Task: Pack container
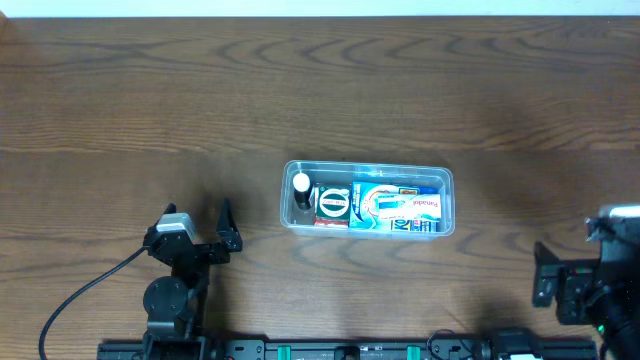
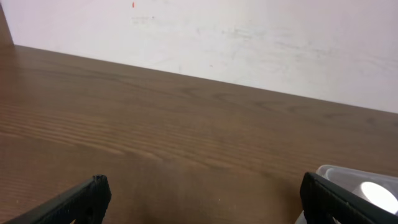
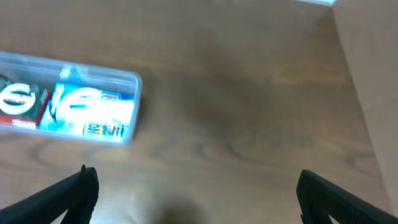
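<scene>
The clear plastic container (image 1: 367,167) sits at the table's middle. It holds a blue and white box (image 1: 397,207), a red and black box with a round logo (image 1: 333,205) and a small item with a white cap (image 1: 301,185). It shows in the right wrist view (image 3: 74,78) at upper left, and its corner shows in the left wrist view (image 2: 357,177) at lower right. My left gripper (image 1: 197,215) is open and empty, left of the container. My right gripper (image 1: 548,272) is open and empty at the front right, apart from it.
The brown wooden table (image 1: 320,90) runs to a white wall (image 2: 249,37) at the back. A black cable (image 1: 85,295) trails from the left arm toward the front left. The arms' base rail (image 1: 350,350) lies along the front edge.
</scene>
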Robot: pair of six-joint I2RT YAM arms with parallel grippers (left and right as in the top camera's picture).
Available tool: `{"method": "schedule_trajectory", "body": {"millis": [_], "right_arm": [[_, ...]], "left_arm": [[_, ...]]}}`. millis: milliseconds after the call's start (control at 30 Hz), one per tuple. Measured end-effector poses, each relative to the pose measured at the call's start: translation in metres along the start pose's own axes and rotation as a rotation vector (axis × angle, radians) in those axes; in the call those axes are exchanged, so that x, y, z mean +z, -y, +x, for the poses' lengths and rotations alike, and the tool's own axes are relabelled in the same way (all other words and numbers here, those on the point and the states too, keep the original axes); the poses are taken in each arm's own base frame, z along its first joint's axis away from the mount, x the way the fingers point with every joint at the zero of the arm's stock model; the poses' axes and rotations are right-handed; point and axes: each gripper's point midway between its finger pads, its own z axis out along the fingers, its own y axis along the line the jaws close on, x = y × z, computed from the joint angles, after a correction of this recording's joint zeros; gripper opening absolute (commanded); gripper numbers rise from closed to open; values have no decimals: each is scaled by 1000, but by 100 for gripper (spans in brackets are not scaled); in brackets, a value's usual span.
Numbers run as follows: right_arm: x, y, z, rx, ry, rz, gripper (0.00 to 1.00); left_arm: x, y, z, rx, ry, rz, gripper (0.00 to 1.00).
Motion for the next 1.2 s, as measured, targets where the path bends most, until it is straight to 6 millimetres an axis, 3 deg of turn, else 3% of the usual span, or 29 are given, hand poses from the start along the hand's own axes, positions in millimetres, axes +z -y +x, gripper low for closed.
{"method": "schedule_trajectory", "body": {"millis": [200, 367, 867, 1200], "right_arm": [[7, -19, -42, 35, 414, -90, 99], [26, -40, -46, 23, 639, -184, 99], [108, -66, -6, 116, 832, -286, 99], [159, -54, 31, 234, 747, -193, 99]], "left_arm": [[0, 1, 0, 1, -1, 3, 98], [0, 1, 0, 1, -1, 3, 98], [0, 1, 0, 1, -1, 3, 98], [0, 1, 0, 1, -1, 3, 98]]}}
